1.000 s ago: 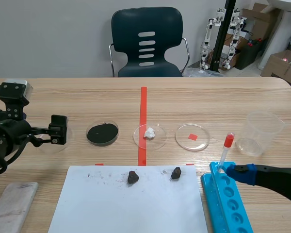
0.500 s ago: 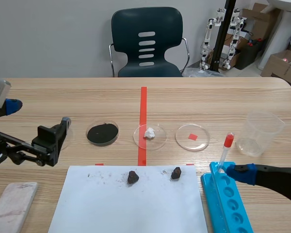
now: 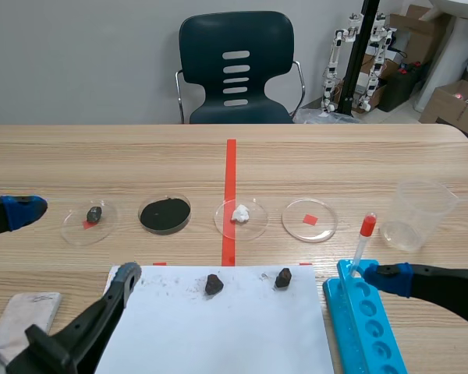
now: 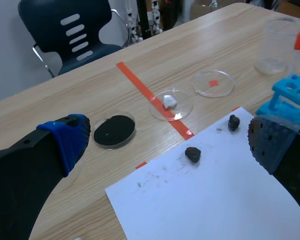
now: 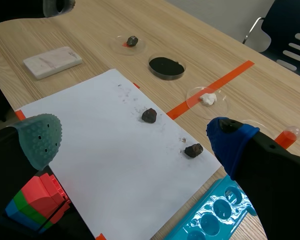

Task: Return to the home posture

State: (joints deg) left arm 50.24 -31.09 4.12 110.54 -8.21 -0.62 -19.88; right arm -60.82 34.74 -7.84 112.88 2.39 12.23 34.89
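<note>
Claws both gape wide, gripping nothing. Left claw [image 3: 74, 243] hangs near left over the desk [image 3: 335, 156], beside white paper [image 3: 218, 335] carrying two dark rocks [image 3: 214, 284]. Right claw [image 5: 135, 140] sits near right, one finger just beside the red-capped tube [image 3: 362, 245] in the blue rack [image 3: 366, 331]. Four petri dishes [image 3: 296, 227] lie farther off.

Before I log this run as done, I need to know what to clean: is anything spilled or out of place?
Only a small mess: dark specks are scattered on the white paper near a dark lump. The beaker stands upright, and nothing else looks odd.
</note>
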